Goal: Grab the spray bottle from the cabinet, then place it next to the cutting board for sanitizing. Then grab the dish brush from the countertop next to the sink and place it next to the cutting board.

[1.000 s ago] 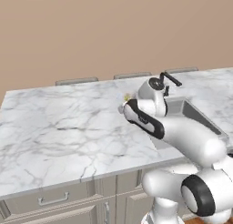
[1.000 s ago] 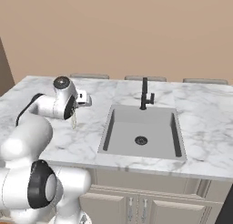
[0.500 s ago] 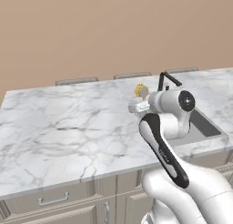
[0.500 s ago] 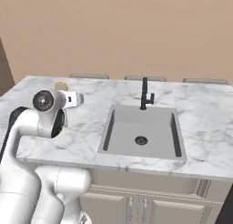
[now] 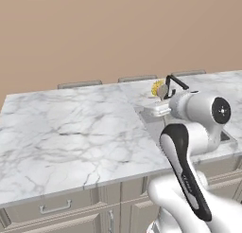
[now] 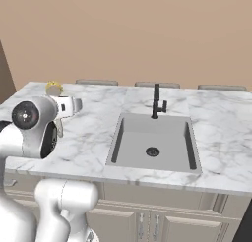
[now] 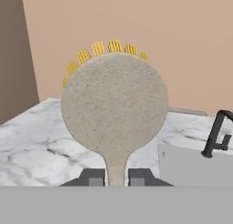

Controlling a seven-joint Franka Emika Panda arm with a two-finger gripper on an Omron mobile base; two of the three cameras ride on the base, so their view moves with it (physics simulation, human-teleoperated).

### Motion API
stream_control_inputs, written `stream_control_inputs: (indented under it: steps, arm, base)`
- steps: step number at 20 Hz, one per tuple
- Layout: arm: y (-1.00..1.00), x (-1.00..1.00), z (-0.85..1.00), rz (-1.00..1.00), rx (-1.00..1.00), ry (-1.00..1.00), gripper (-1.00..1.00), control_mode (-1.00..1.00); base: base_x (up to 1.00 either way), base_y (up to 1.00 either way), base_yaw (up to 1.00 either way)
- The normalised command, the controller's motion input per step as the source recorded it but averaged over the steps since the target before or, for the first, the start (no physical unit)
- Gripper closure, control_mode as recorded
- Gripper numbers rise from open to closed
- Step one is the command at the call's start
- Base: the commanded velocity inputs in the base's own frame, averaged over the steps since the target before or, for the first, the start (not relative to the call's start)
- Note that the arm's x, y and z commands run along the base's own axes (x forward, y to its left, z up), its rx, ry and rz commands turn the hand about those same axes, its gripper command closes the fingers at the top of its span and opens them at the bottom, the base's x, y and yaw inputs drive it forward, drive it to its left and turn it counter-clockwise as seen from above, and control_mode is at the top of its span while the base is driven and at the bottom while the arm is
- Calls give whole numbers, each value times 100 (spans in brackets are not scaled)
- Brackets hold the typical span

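My gripper (image 7: 116, 176) is shut on the thin handle of the dish brush (image 7: 114, 109). Its round whitish head stands upright in front of the hand camera, with yellow bristles fringing the far side. In the left base view the dish brush (image 5: 159, 88) is held above the white marble countertop (image 5: 71, 128), just over my gripper (image 5: 163, 98) and near the sink's back left corner. From the right, the dish brush (image 6: 53, 87) and my gripper (image 6: 58, 101) hover over the countertop's left part. The spray bottle and the cutting board are out of view.
The grey sink (image 6: 147, 137) is sunk into the countertop, with a black faucet (image 6: 157, 102) behind it. My own arm hides much of the sink (image 5: 150, 124) from the left. A beige wall rises behind the counter, and pale drawers (image 5: 56, 208) lie below.
The arm has swung and its hand has turned. The dish brush, still gripped, has risen from near the countertop to well above it. The base has stayed put.
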Motion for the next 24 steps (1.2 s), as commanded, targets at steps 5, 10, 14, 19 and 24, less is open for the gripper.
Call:
stream_control_inputs:
  steps: [5,10,14,19,24]
  arm:
    - [-17,-68,54,0,6,1,100,-100]
    - [-20,-86,15,0,4,0,100,-100]
    - [0,-72,-42,0,0,-2,100,-100]
    - [2,-17,-17,0,0,0,100,100]
    - [0,0,0,0,0,0,100,100]
  base:
    - [0,0,0]
    - [0,0,0]
    - [0,0,0]
    - [-36,19,7]
    - [-31,47,49]
